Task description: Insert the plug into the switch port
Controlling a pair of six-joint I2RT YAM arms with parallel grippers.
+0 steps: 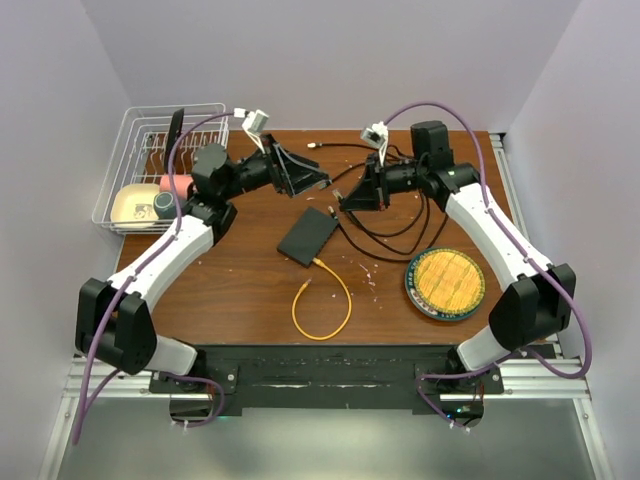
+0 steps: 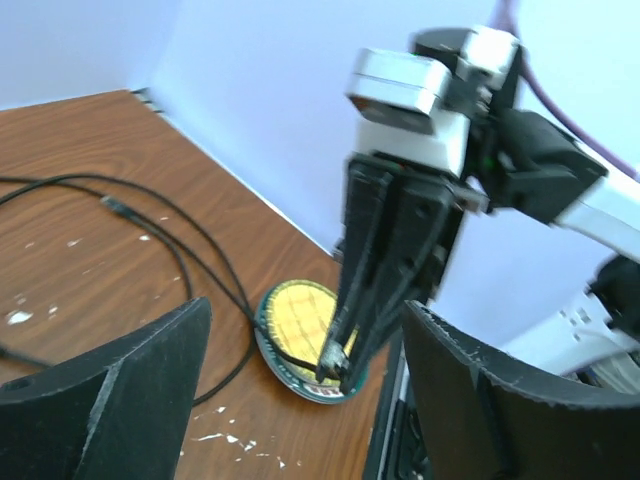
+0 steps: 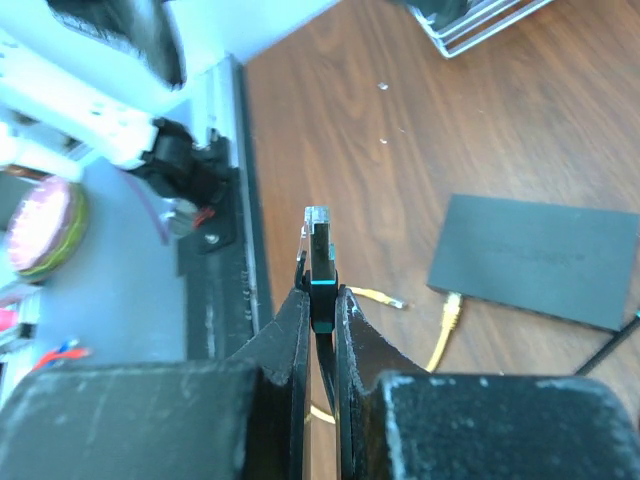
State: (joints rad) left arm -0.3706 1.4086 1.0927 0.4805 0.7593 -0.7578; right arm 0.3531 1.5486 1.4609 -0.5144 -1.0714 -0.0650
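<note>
Close beside the right claw (image 1: 347,200), seen from above, the flat matte-black rectangular switch (image 1: 308,236) lies flat. Left wrist: left claw (image 2: 300,340) apart, empty. Right wrist: right claw clamped on black clear-tipped plug (image 3: 319,255); narrow pinch may let it twist against the port.

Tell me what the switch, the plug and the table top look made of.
Switch: matte black, probably plastic; the face is flat and even with no glare.
Plug: clear glossy plastic tip, with a black boot behind it that could be plastic or rubber.
Table top: brown wood grain with a low sheen, likely laminate but possibly veneer; white flecks on it.
</note>
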